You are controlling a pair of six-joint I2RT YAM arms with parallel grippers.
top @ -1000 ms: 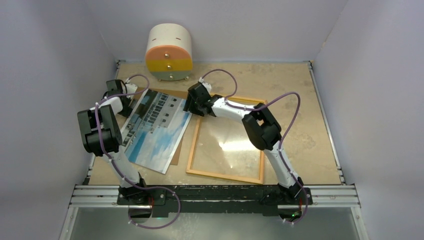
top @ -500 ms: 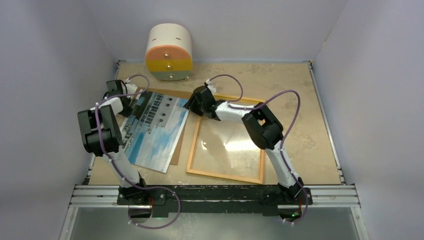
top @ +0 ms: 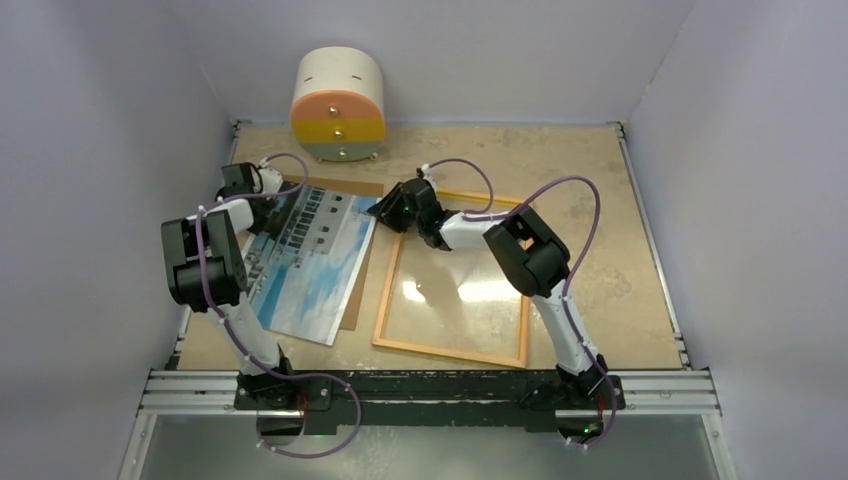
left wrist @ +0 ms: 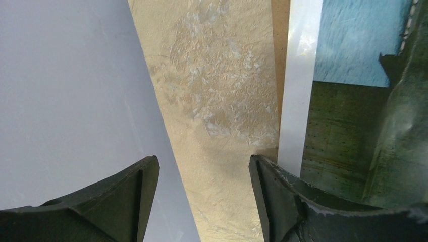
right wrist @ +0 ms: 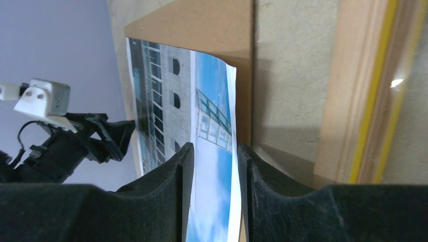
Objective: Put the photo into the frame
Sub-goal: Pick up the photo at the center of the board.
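Photo (top: 310, 265) lies picture side up on a brown board (top: 355, 188), just ahead of the right pincer (top: 383, 211). It is not yet in the frame (top: 387, 295), which lies flat on the table (top: 560, 160) on that pincer's other side, close by but apart from the print.

In its own wrist view the right pincer (right wrist: 214, 151) has its jaws a narrow slit apart, clasping nothing. The print's corner ahead of the tips curls a little off the board. The left pincer (left wrist: 202, 196) is spread wide and empty, with bare table between its jaws and the print's white border just beyond one finger (left wrist: 282, 201).

Nothing pins the sheet, so the likeliest slip, I judge, is a shove: tips coming in low would push the glossy print across the smooth board toward the left pincer instead of taking it.

A bite set too deep could catch the board along with the print. A bite on the curled corner alone could crease it (thin paper folds under its own weight).

Carried by one corner, the sheet would sag, and its trailing edge could snag the frame's rail beside the right pincer, buckling the print or nudging the frame askew.
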